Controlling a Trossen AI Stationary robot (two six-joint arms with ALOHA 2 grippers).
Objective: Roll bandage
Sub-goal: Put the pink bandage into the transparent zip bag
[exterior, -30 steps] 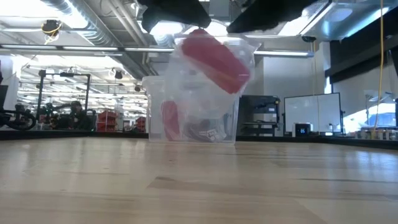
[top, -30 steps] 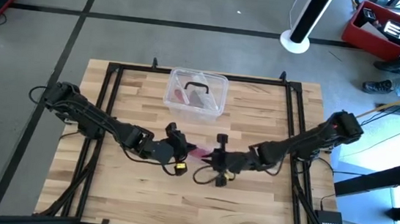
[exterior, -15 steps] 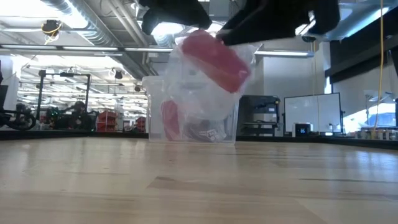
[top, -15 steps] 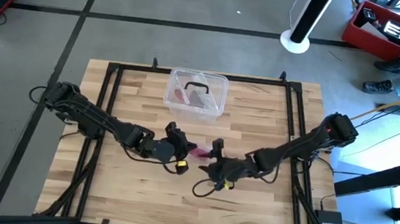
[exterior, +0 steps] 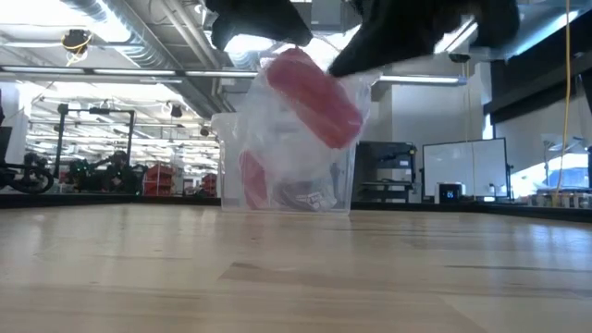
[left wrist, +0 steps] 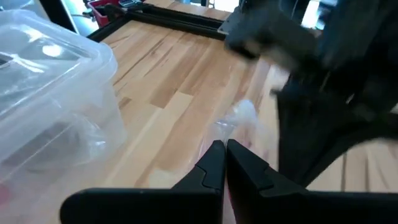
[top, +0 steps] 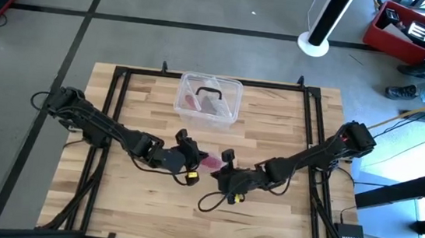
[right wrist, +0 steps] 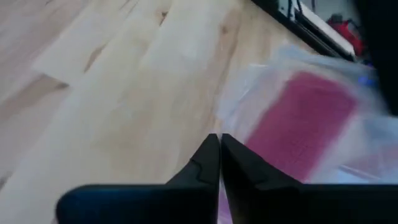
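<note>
The bandage (exterior: 310,97) is a pink-red pad inside a crumpled clear wrapper (exterior: 277,129). It hangs tilted above the table's middle, clear of the wood, between my two grippers. My left gripper (top: 191,156) is on its left side, with shut fingers (left wrist: 224,149). My right gripper (top: 224,167) is on its right side, also shut (right wrist: 219,146), with the bandage (right wrist: 298,118) just beside and behind its fingers. My left gripper pinches the clear wrapper's film (left wrist: 231,127) between its two fingertips, slanting down from the table's left. The wrapped bandage hangs from that hold, clear of the table. My right gripper is shut at the wrapper's edge (right wrist: 229,121), slanting down from the table's right. Its own fingers hide the place of contact.
A clear plastic box (top: 209,99) with pink and dark things in it stands behind the grippers toward the far edge. Black frame rails (top: 119,110) run along the table's sides. Bare wood (top: 150,199) lies toward the near edge.
My right gripper has gone a little toward the near left and down, closer to the wrapped bandage, and has rolled about its own line. The wrapped bandage has tipped slightly but stays hanging in the same place. My left gripper has kept still.
</note>
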